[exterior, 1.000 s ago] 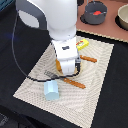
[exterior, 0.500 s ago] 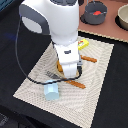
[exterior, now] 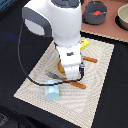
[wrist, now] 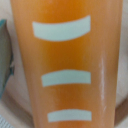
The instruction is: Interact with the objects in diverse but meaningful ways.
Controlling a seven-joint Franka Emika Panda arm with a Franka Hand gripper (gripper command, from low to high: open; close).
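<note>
Arm lower, nearer bread loaf.

Dark, near-black tabletop fills most of exterior view. On it lies a pale beige woven placemat, set at an angle, faint ripple pattern. Beyond the mat's far edge: a reddish-brown wooden strip w/ lighter edge. Tabletop wraps the mat on all other sides. Light soft, even, no hard shadows. No walls/windows visible.

The golden-brown plastic bread loaf looks smooth and glossy, with matt pale slash marks. The beige woven cloth mat is ribbed and matt; the light-blue plastic cup looks smooth.
</note>
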